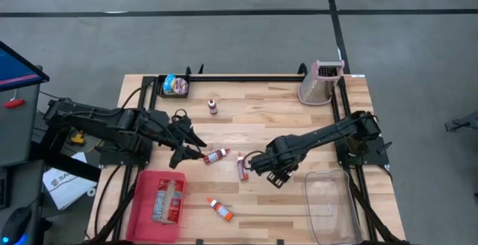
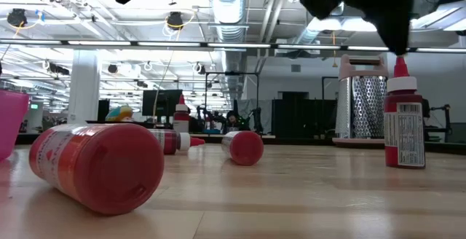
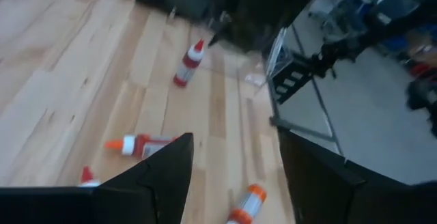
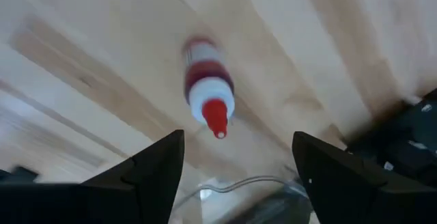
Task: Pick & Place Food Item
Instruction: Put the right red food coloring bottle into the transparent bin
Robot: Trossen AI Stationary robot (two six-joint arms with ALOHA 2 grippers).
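Observation:
An upright red squeeze bottle [image 2: 404, 126] with a red pointed tip stands on its base on the wooden table. My right gripper [image 2: 397, 38] hangs open just above it, fingers pointing down. In the right wrist view the bottle [image 4: 208, 87] shows from above, beyond the spread fingers of the right gripper [image 4: 239, 176], with nothing between them. My left gripper [image 1: 187, 152] is open at the table's left, raised, beside a lying bottle [image 1: 216, 155]. Another bottle [image 1: 241, 166] lies by my right arm.
A bottle [image 1: 221, 210] lies near the front edge and a small one [image 1: 213, 106] stands toward the back. A red tray [image 1: 142, 208] with packets sits front left and a clear tub [image 1: 328, 200] front right. A metal grater [image 1: 320, 82] stands back right.

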